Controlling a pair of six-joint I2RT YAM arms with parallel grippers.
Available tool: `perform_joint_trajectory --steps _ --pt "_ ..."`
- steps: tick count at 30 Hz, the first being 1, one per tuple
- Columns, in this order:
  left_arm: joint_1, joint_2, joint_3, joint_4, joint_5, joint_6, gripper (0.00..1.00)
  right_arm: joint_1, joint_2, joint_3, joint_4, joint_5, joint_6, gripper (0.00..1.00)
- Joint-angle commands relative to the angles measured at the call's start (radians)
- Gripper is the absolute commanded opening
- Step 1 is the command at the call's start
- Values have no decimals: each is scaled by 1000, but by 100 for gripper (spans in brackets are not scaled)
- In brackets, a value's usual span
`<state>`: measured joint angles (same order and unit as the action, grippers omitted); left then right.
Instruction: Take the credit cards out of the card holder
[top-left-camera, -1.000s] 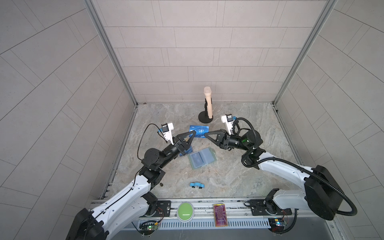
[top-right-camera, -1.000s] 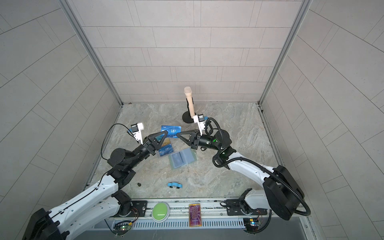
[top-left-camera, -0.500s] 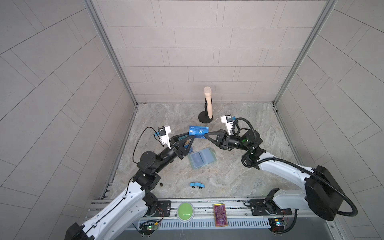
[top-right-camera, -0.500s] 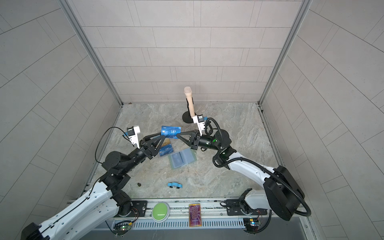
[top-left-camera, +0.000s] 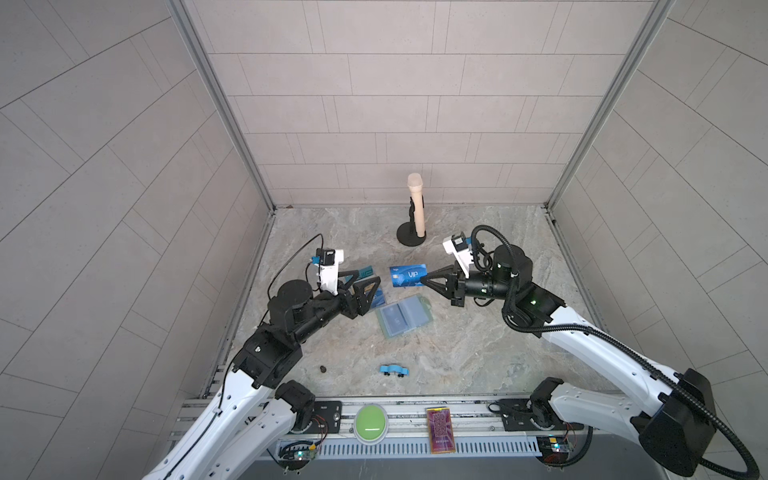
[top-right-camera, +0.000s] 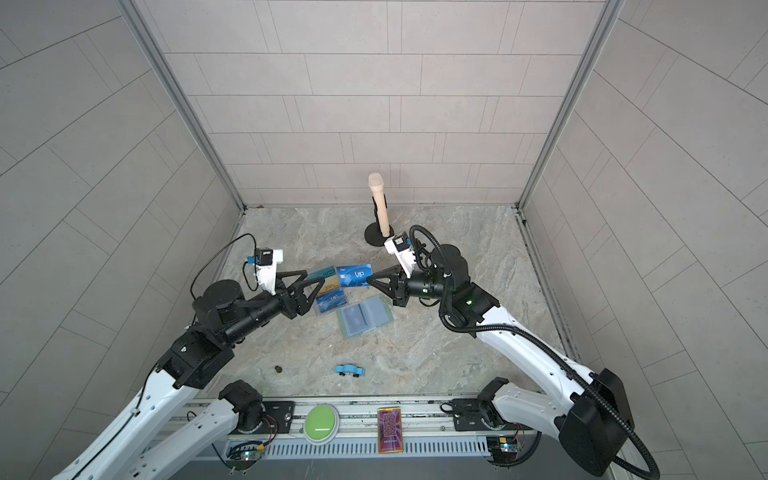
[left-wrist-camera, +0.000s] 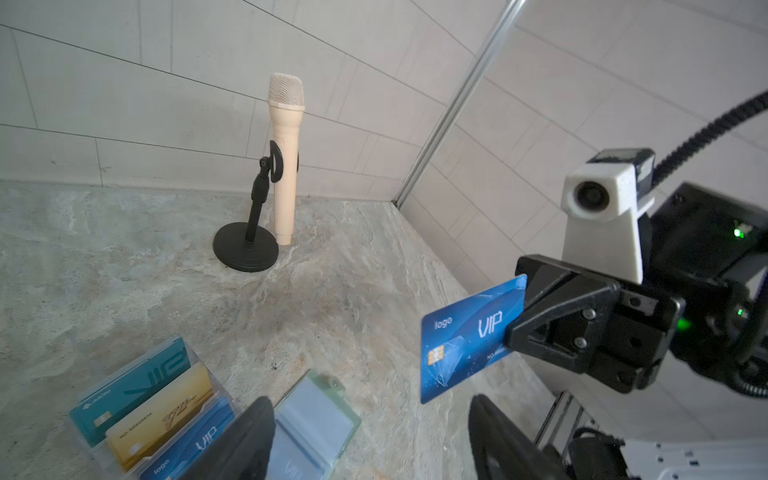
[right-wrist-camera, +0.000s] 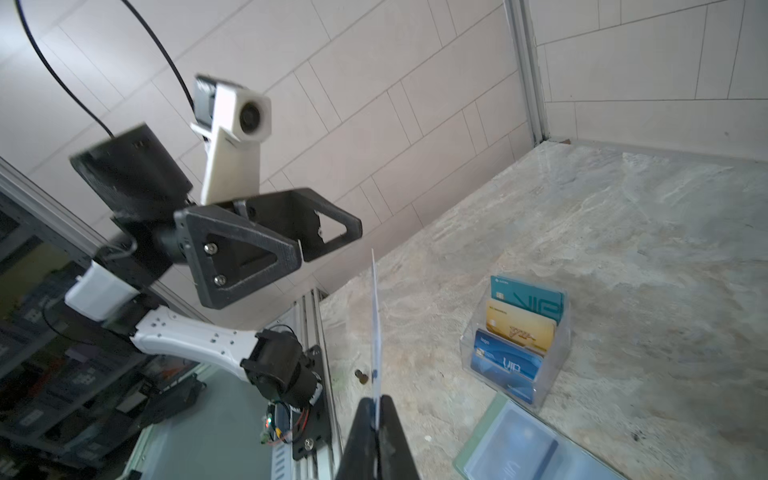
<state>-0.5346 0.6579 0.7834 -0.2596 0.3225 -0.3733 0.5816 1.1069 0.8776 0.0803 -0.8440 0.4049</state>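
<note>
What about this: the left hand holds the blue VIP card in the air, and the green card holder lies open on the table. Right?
No, the right hand holds the blue VIP card in the air; the left wrist view shows it. The left hand is open and empty. The card holder does lie open on the table.
</note>
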Motion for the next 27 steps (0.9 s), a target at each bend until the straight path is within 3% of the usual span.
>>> perform_joint_trajectory --steps 1,6,11,18,27 --pt "4 27 83 -184 116 167 79 -3 3 32 -239 -81 -204 0" --pt "2 76 178 -320 214 299 78 -2 26 58 -313 -174 -263 0" --pt "2 144 241 -412 321 392 70 19 55 83 -324 -248 -288 0" --pt "1 226 272 -437 482 445 58 53 93 115 -337 -310 -322 0" --pt "0 274 290 -452 578 483 48 98 145 158 -385 -326 -375 0"
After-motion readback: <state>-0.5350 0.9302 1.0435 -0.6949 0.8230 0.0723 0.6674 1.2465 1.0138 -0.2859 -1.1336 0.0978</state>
